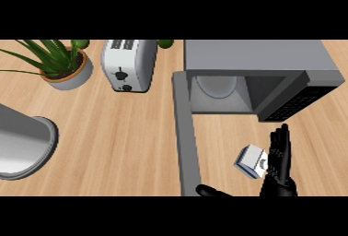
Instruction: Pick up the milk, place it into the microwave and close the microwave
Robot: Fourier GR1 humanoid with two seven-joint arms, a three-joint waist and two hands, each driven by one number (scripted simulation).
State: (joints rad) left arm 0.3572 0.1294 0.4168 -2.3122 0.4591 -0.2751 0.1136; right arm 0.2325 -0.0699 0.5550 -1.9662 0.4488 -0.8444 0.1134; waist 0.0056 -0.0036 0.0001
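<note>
A small white and blue milk carton (250, 161) lies on the wooden counter in front of the microwave (262, 73). The microwave stands at the back right with its door (186, 133) swung wide open toward me, and a pale turntable shows inside. My right hand (279, 161) is open, fingers straight and pointing away from me, right beside the carton's right side. Only the dark fingertips of my left hand (212, 191) show at the lower edge near the door's front end.
A silver toaster (128, 64) stands at the back, left of the microwave. A potted plant (62, 64) is at the back left. A large grey round vessel (24, 145) sits at the left edge.
</note>
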